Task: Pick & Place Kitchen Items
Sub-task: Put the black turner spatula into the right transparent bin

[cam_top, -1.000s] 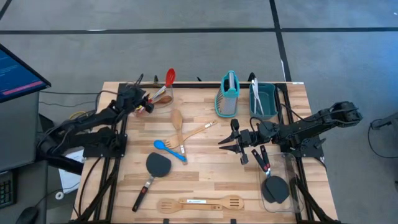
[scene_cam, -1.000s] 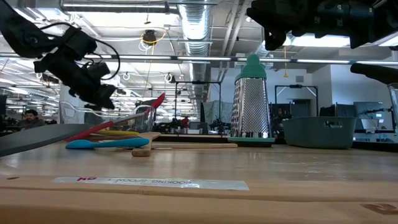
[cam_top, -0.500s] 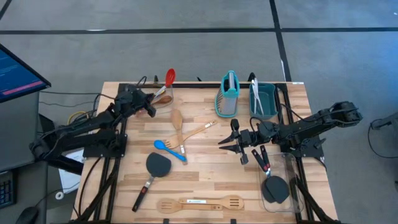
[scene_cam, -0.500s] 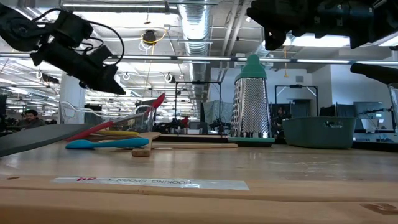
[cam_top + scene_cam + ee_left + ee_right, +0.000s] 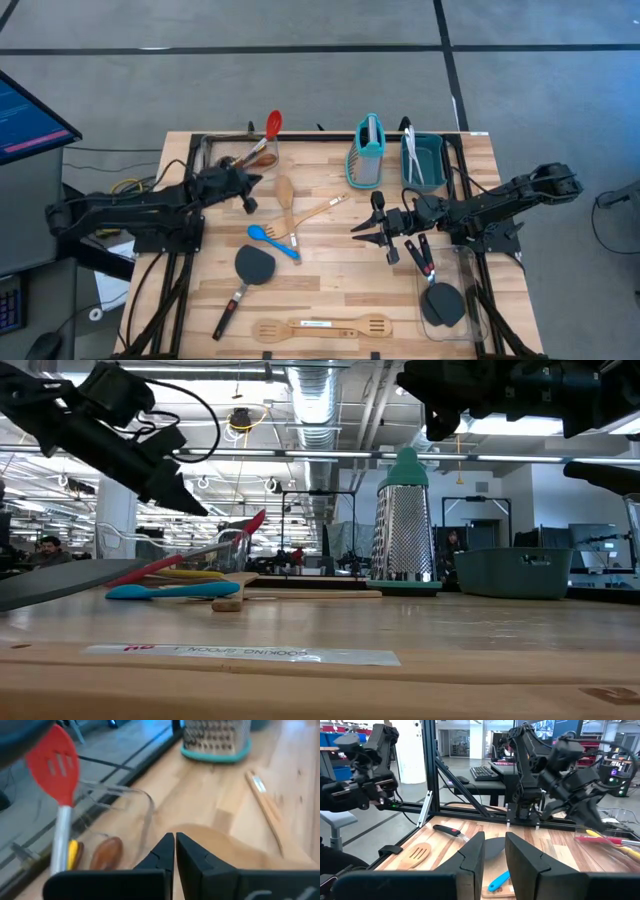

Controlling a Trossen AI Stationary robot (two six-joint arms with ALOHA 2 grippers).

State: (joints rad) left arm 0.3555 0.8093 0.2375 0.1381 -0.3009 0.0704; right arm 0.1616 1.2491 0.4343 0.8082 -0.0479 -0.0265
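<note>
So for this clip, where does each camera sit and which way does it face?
High view: overhead, straight down on the table; both arms show.
Low view: at tabletop height, level across to the teal box grater; the left hand enters from above.
Left wrist view: behind the shut left hand, facing the red slotted spatula.
Right wrist view: past the right hand toward the left arm.
Shared: the grater appears in the high, low and left wrist views.
</note>
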